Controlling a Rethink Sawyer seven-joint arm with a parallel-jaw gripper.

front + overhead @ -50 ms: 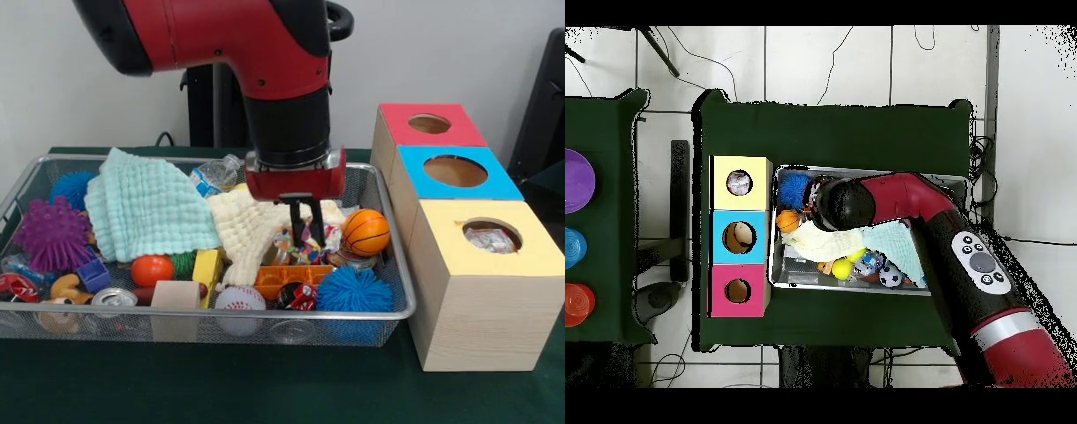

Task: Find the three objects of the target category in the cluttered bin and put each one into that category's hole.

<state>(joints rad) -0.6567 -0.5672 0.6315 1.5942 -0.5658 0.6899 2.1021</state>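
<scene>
A wire mesh bin [265, 314] holds mixed clutter. My gripper [305, 237] reaches down into its right half, with its tips closed on a crinkly colourful wrapper [298, 249] between a cream cloth [249, 225] and a small basketball [365, 231]. Right of the bin stand three wooden boxes with round holes: yellow [530, 252], blue [503, 181] and red [397, 124]. A crumpled clear wrapper [491, 238] shows inside the yellow box's hole. In the overhead view the arm's wrist [840, 205] covers the gripper, close to the yellow box [740, 165].
Also in the bin: a pale green cloth [146, 208], crushed water bottle [214, 174], purple spiky ball [51, 234], blue spiky ball [354, 290], baseball [239, 299], orange ball [152, 269], silver can [115, 299], wooden block [175, 305] and orange brick [287, 278].
</scene>
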